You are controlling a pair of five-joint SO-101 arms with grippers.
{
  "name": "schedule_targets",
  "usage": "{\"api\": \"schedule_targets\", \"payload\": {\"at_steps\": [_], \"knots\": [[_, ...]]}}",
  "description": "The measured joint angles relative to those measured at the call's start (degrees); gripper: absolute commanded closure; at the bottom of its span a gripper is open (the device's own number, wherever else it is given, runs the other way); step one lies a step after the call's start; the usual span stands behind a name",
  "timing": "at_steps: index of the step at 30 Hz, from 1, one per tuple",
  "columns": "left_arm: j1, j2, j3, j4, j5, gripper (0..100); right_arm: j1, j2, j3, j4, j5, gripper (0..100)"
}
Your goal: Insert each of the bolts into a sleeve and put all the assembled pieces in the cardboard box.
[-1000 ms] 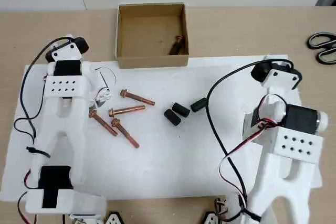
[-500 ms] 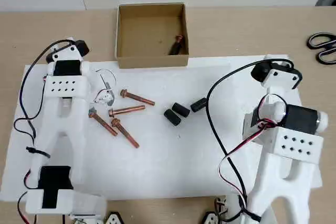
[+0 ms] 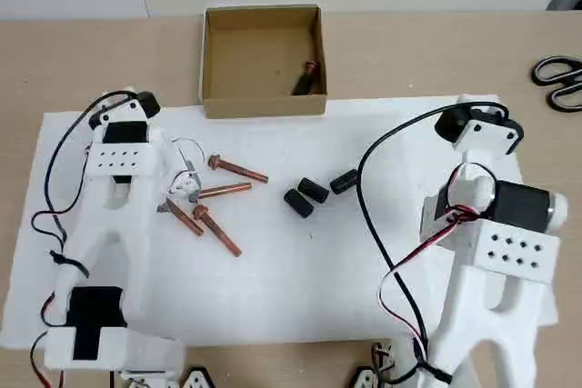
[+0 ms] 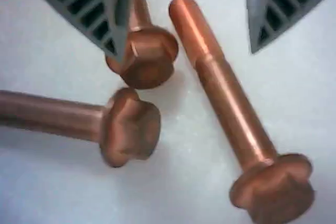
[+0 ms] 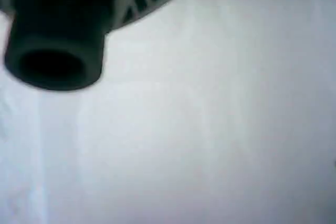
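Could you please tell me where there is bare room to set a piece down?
The white sheet is bare between the left arm and the right arm, nearer their bases than the bolts and sleeves. The cardboard box floor is free beside its assembled piece. It is crowded around the bolts, where the left gripper hangs open.

Three close-lying bolts (image 4: 231, 108) crowd the spread left claw (image 4: 186, 43).

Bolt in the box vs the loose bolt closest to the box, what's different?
The boxed bolt carries a black sleeve on its shank; the loose bolt is bare. The boxed bolt lies in the cardboard box against a side wall; the loose bolt lies on the white sheet. Both are copper-coloured with flanged heads.
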Motion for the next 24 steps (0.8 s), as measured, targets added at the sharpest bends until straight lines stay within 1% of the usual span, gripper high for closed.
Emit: {"api": "schedule_targets", "payload": {"at_steps": [2, 6, 10, 13, 18, 24], "knots": [[-0.4, 0.0, 0.0, 0.0, -0.3, 85, 0.0, 0.0, 0.0, 0.0, 0.0, 99.5], [-3.9, 0.0, 0.0, 0.0, -0.3, 85, 0.0, 0.0, 0.0, 0.0, 0.0, 99.5], [-6.7, 0.0, 0.0, 0.2, 0.0, 90, 0.0, 0.0, 0.0, 0.0, 0.0, 99.5], [-6.9, 0.0, 0.0, 0.2, -0.1, 93, 0.0, 0.0, 0.4, -0.7, 0.0, 99.5], [-6.2, 0.0, 0.0, -1.6, 0.0, 93, 0.0, 0.0, 3.1, -2.9, 0.0, 99.5], [-4.3, 0.0, 0.2, -3.6, 0.0, 93, 0.0, 0.0, 3.5, -3.2, 0.0, 99.5]]}}
